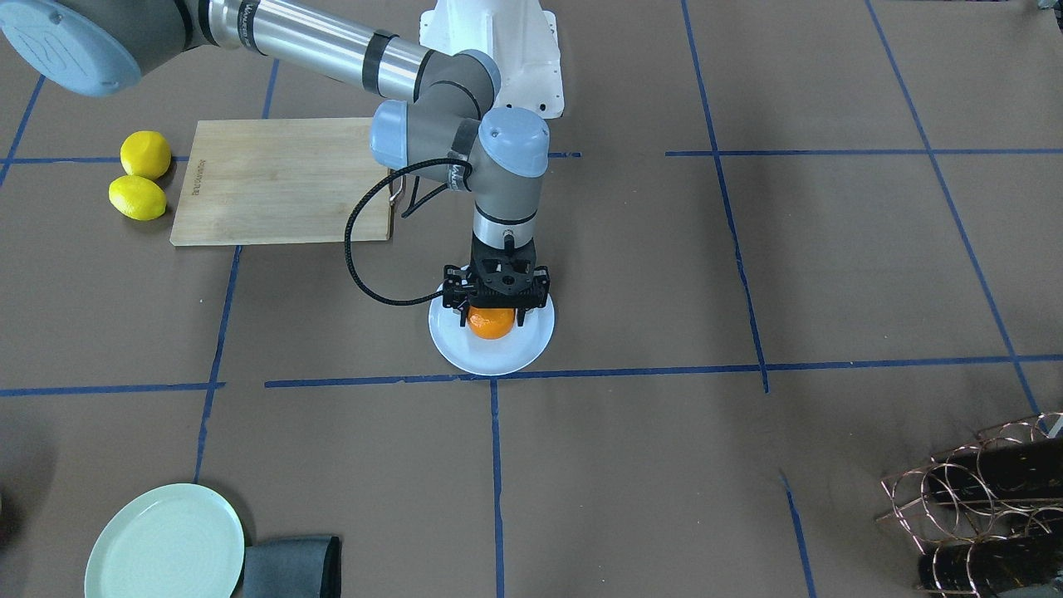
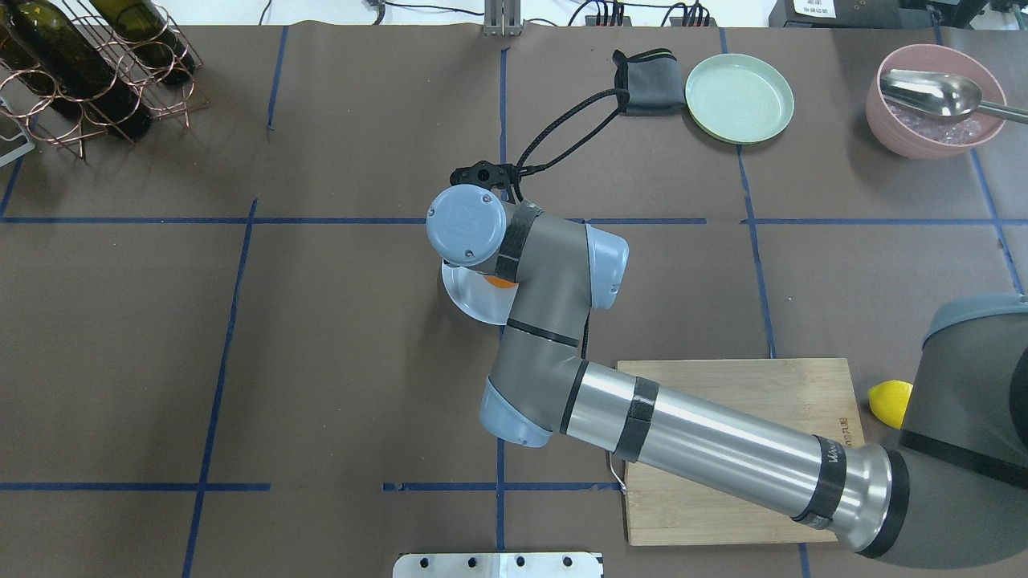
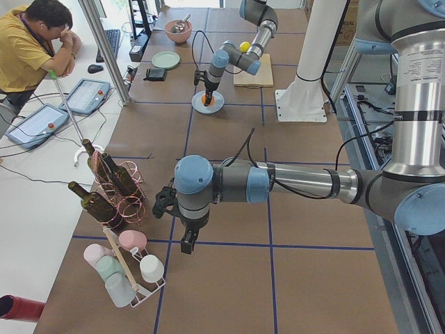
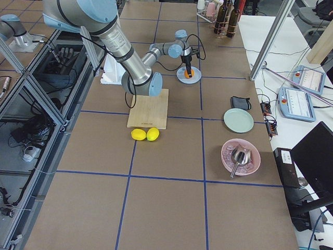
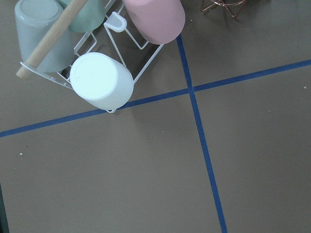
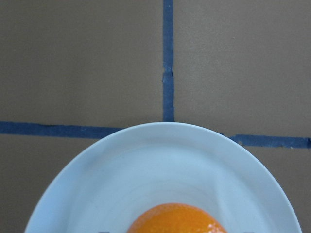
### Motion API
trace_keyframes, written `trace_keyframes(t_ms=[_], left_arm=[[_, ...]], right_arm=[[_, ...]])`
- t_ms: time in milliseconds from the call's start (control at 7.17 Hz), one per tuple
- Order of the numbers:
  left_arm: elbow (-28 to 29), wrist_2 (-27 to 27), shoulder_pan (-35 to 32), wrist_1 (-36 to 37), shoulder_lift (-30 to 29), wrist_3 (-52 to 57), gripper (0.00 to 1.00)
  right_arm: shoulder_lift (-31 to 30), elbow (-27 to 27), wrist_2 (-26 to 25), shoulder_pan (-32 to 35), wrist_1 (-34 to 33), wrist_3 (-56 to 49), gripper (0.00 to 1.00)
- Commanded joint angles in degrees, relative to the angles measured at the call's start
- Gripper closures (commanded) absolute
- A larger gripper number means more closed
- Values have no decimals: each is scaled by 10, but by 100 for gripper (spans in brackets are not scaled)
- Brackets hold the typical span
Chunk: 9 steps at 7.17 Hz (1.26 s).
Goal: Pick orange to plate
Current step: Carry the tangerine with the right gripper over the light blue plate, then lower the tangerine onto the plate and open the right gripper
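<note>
The orange (image 1: 491,323) rests on the small pale bluish-white plate (image 1: 465,353) near the table's middle. My right gripper (image 1: 492,319) points straight down over it, its two fingers at the fruit's sides, opening. In the right wrist view the orange's top (image 6: 177,219), the plate's surface (image 6: 165,160) and the taped table show. From overhead the arm hides most of the plate (image 2: 462,297). My left gripper (image 3: 186,243) hangs low over the far table end beside a cup rack; I cannot tell whether it is open.
Two lemons (image 1: 145,154) lie beside a wooden cutting board (image 1: 282,178). A mint-green plate (image 1: 166,544) and a grey cloth (image 1: 295,567) sit at the front edge, a wire bottle rack (image 1: 988,498) at the front corner. A pink bowl with a spoon (image 2: 936,100) stands far right.
</note>
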Motion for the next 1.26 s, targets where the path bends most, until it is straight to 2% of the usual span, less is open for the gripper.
trace_keyframes(t_ms=[0,140,279,419,558,837,977,1116], left_arm=[[0,0,0,0,0,0,0],[1,0,0,0,0,2,0],[1,1,0,1,2,2,0],[3,2,0,4,10,4,0],[4,2,0,5,9,4,0],[11,1,0,3,10,4,0],[10,0,0,3,10,4,0],[11,0,1,4,10,-1,0]], right_arm=[[1,3,0,3,1,-10,0],[3,14,15,21,0,-25,0],[-5,29,75,57,-13,-67,0],[-33,73,124,98,-45,-140,0],[-89,142,162,138,-66,-215,0],[-204,257,296,260,-94,-396,0],[-238,290,336,325,-142,-506,0],[-276,304,343,378,-181,-632,0]])
